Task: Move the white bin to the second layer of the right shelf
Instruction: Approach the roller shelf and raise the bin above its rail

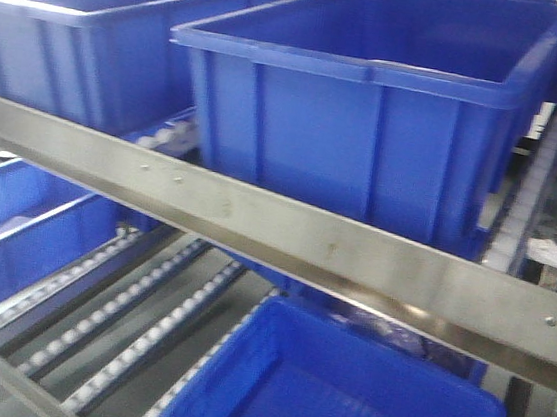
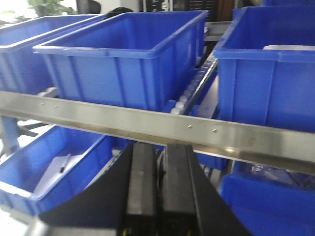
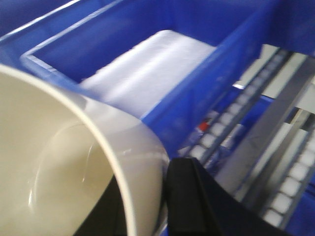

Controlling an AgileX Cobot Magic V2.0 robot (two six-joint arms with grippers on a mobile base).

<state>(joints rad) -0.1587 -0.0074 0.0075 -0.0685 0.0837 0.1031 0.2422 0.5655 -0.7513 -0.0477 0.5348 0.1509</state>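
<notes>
Hanging in the right jaws: glossy, round-lipped white bin [image 3: 59, 162].

Glossy cream-white bin [image 3: 59, 162], rounded rim and smooth inner wall, aloft just beside a blue crate [image 3: 206, 98].

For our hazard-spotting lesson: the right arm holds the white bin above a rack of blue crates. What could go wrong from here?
1. The right gripper seems to pinch only the rim wall of the glossy white bin, so it might slip or tilt.
2. The bin hangs close to a blue crate and could knock its rim.
3. The roller rails may let the bin roll once set down.
</notes>
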